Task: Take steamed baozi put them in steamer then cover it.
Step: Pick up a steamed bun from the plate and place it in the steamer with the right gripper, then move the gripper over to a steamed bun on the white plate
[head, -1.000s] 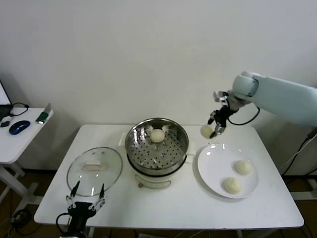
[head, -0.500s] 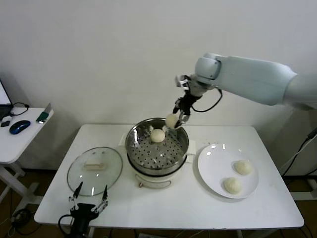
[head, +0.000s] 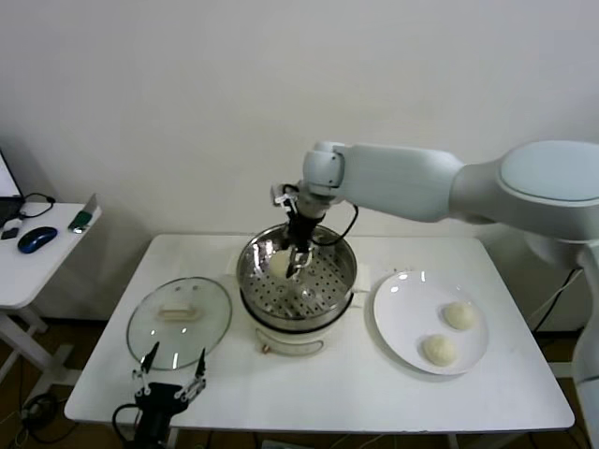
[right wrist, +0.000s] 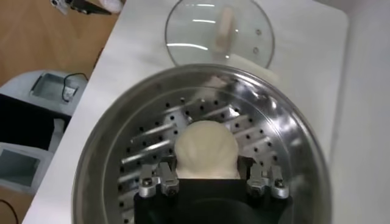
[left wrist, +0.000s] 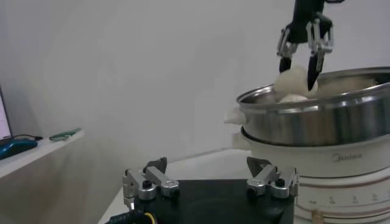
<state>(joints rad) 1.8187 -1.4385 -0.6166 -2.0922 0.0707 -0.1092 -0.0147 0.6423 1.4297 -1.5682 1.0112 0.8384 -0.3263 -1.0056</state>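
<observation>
My right gripper (head: pixel 288 265) clamps a bun (right wrist: pixel 206 150) over the steamer (head: pixel 323 290); my left gripper (head: pixel 171 372) waits, jaws apart, at the table's (head: pixel 374 383) front-left edge.

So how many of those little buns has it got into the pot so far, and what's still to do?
One cream-white bun appears to lie in the shiny steel steamer pot already, largely hidden in the left wrist view. The right gripper holds a second cream-white bun over the perforated tray. Two buns wait on the white plate. The clear glass lid lies beside the pot, near the open, idle left gripper.
</observation>
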